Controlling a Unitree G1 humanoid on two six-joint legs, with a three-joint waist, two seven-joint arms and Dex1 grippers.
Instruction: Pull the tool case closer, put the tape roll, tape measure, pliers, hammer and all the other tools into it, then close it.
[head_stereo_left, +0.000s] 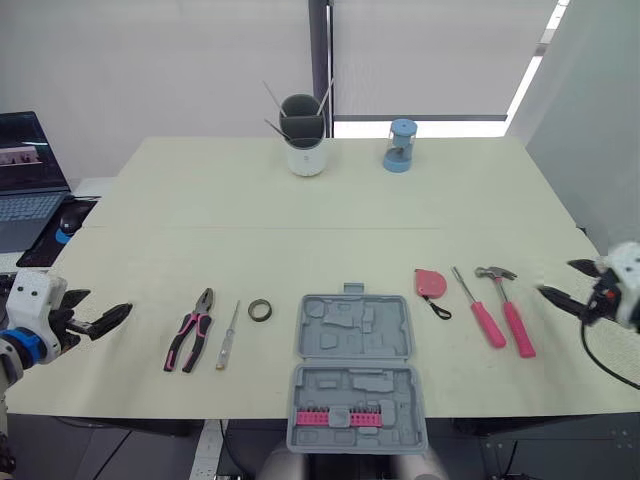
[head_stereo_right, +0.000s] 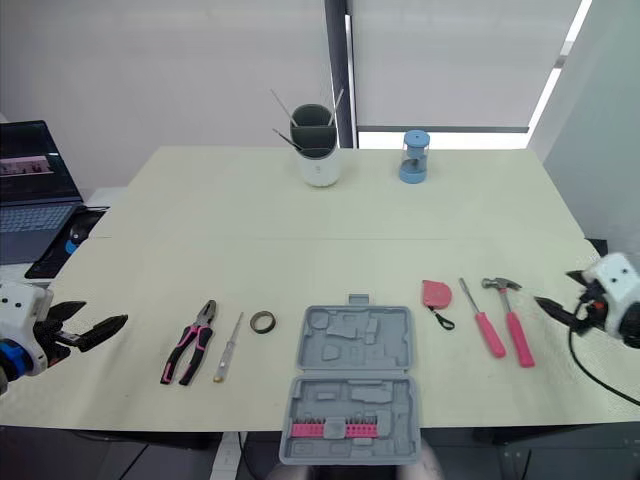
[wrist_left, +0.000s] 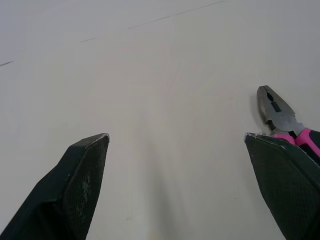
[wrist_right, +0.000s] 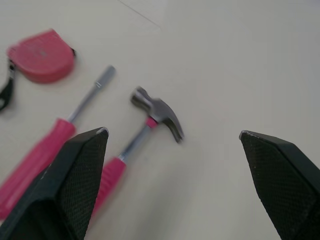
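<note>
Tool case (head_stereo_left: 355, 332) lies open at the near edge of the tabletop (head_stereo_left: 250, 200), midway between the two sets of jaws and well apart from both. The left jaws hover spread near the pliers (head_stereo_left: 198, 322), the right jaws spread near the hammer (head_stereo_left: 510, 310).

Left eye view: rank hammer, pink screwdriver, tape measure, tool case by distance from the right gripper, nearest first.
1. hammer, beside right gripper
2. pink screwdriver, next leftward
3. tape measure, farther left
4. tool case, centre front
</note>
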